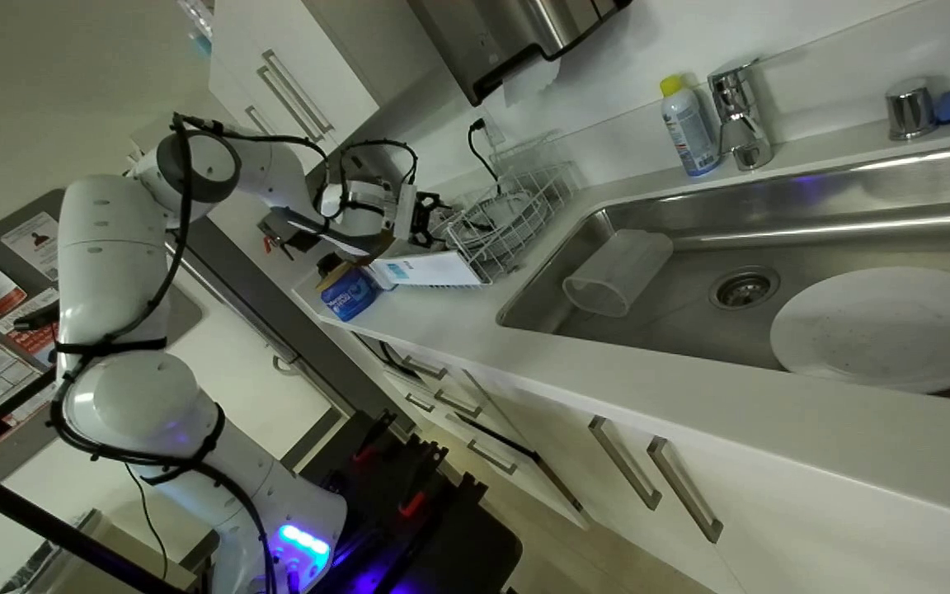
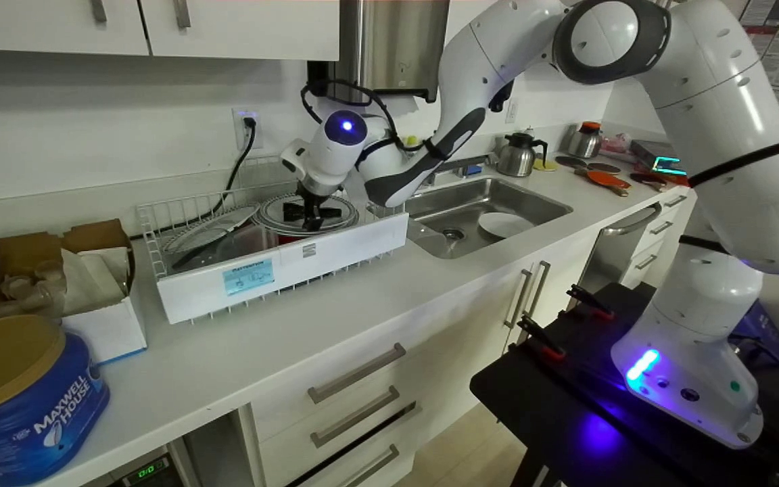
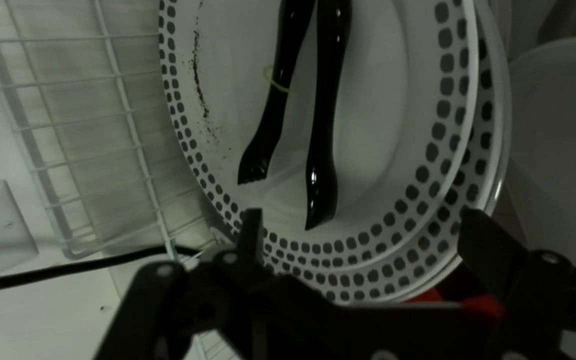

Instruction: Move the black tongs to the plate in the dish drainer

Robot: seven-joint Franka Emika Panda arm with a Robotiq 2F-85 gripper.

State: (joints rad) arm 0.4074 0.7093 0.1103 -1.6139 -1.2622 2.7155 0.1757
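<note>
In the wrist view, the glossy black two-armed tongs (image 3: 325,115) lay on the round white grey-dotted plate (image 3: 375,130), their visible ends toward six o'clock, a thin yellow loop (image 3: 281,88) crossing one arm. The black two-fingered gripper (image 3: 365,235) had its jaws wide apart, seen against that plate at about seven and half past four, and the white wire dish drainer (image 3: 138,146) rose at nine o'clock. In an exterior view, the drainer sat on the pale counter (image 2: 315,311), at nine o'clock from the rectangular steel sink (image 2: 457,206).
</note>
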